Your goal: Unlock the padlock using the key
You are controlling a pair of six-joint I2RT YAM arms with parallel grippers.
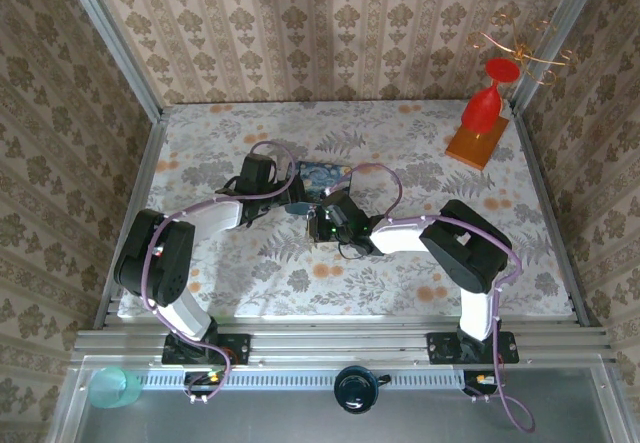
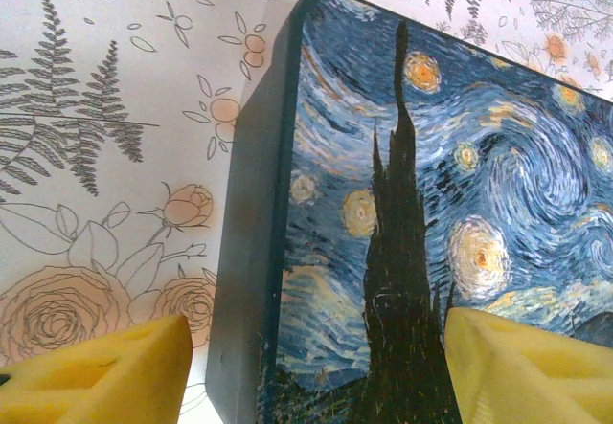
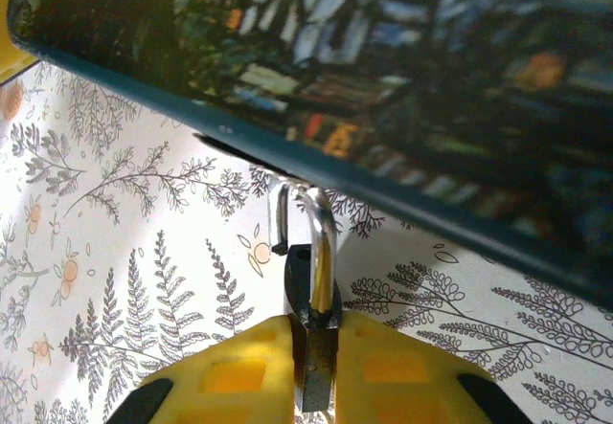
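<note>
Close up, the right gripper (image 3: 314,336) pinches its yellow fingers onto the padlock (image 3: 312,295), a small dark block partly hidden between them. The padlock's silvery loop rises to the blurred edge of the blue swirl-painted tin (image 2: 402,204). The left gripper (image 2: 316,357) straddles the tin's corner, fingers apart and cut off by the frame.

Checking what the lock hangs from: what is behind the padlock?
The tin, whose rim the padlock's silver shackle reaches. The right jaws cover most of the padlock's body, and shadow hides where the shackle joins the tin.
</note>
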